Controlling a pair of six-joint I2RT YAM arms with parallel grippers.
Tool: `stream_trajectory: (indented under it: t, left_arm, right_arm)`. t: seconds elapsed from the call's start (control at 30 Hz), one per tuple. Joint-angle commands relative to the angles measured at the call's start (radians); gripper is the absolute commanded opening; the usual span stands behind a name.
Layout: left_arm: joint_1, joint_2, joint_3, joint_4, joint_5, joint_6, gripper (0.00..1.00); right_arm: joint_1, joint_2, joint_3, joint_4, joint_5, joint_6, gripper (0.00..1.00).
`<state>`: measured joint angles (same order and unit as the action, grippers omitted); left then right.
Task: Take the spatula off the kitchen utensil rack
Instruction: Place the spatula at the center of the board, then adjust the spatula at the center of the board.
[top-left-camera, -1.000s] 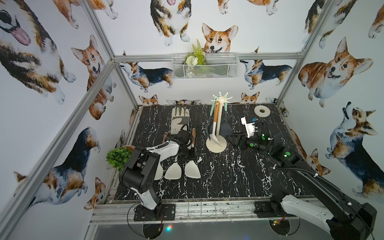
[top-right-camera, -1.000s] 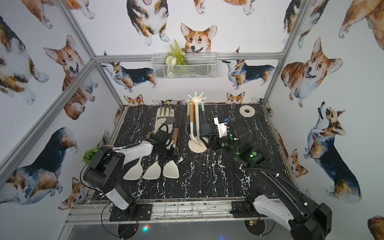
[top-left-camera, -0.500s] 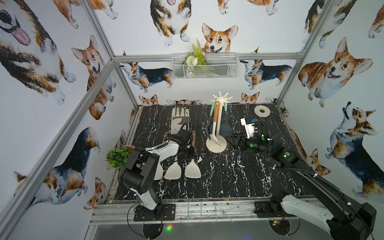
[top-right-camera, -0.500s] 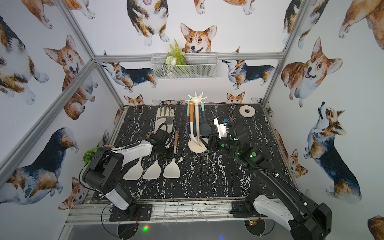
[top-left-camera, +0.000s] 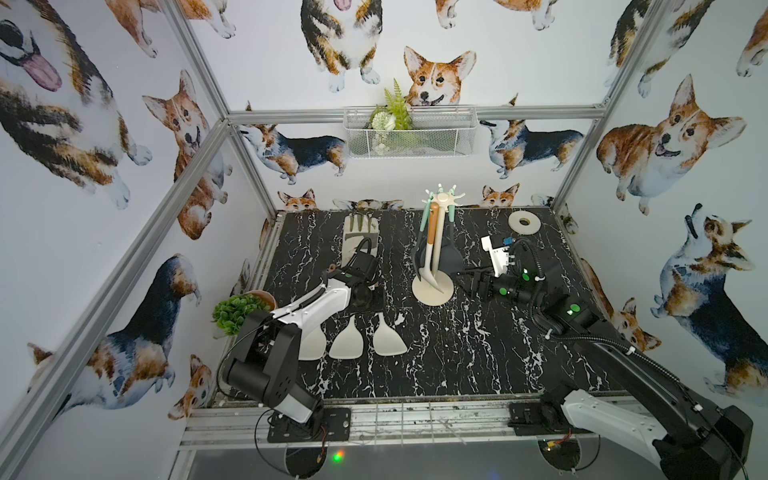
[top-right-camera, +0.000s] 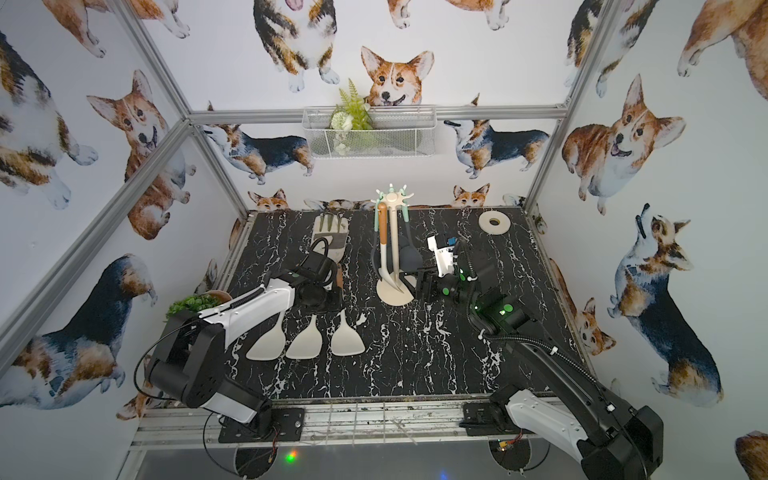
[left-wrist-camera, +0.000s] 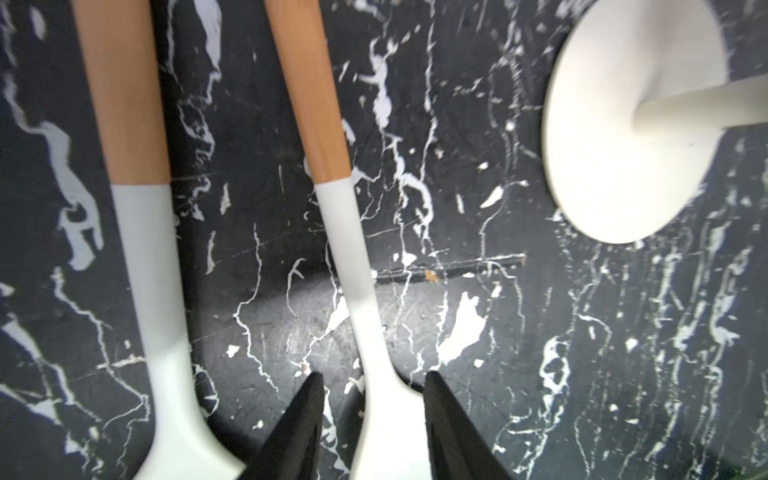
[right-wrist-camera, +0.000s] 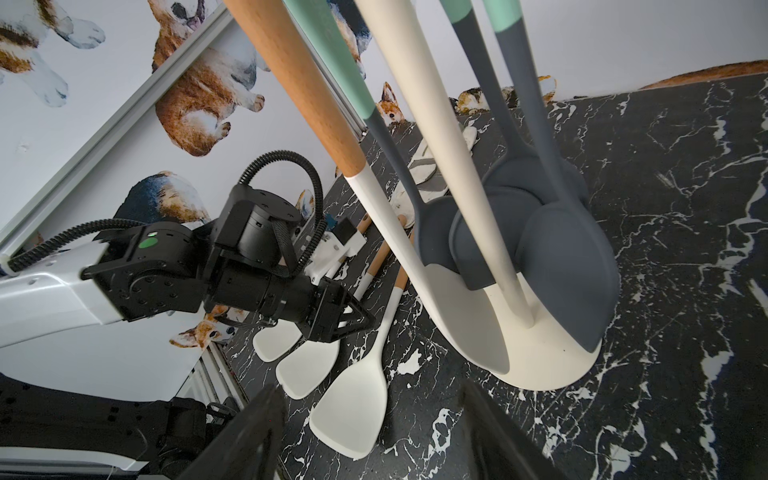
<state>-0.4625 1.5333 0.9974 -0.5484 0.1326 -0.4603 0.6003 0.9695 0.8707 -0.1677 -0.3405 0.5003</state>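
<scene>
The left end effector (left-wrist-camera: 374, 378) is hovering low over the surface (left-wrist-camera: 519, 374). Its fingers (left-wrist-camera: 299, 424) are standing apart, gripping nothing, with a gap on either side of the white neck of the near spatula (left-wrist-camera: 353, 266), which is lying flat between them. The second spatula (left-wrist-camera: 141, 266) is lying just beside it, on the side away from the kitchen utensil rack (top-left-camera: 434, 293), and the third spatula (top-right-camera: 266, 345) is lying beyond that. The right end effector (right-wrist-camera: 372, 384) is hovering with its fingers spread wide and empty, the rack's disc base just ahead of them. The hanging spatula (right-wrist-camera: 307, 87) is dangling from the rack's crown among grey utensils (right-wrist-camera: 540, 232), directly in front of this end effector.
</scene>
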Motion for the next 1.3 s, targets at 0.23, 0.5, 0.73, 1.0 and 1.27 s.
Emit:
stream_trajectory:
  t: [0.23,0.5,0.73,1.0,1.27]
  left_arm:
    - [0.022,0.046,0.078,-0.037,-0.008,0.034,0.46]
    - [0.046,0.193,0.154,0.019,0.035,0.048,0.51]
    - [0.050,0.302,0.209,0.022,0.016,0.061,0.51]
    - [0.050,0.357,0.232,0.029,0.008,0.093,0.51]
    - [0.050,0.380,0.259,0.020,0.015,0.101,0.51]
  right_arm:
    - [0.000,-0.011,-0.005,0.030,0.004,0.021,0.71]
    - [0.000,-0.026,-0.007,0.013,0.013,0.011,0.71]
    - [0.000,-0.036,-0.007,-0.007,0.026,-0.009,0.71]
    - [0.000,-0.026,-0.006,-0.006,0.029,-0.017,0.72]
    - [0.000,-0.009,-0.003,0.000,0.021,-0.015,0.72]
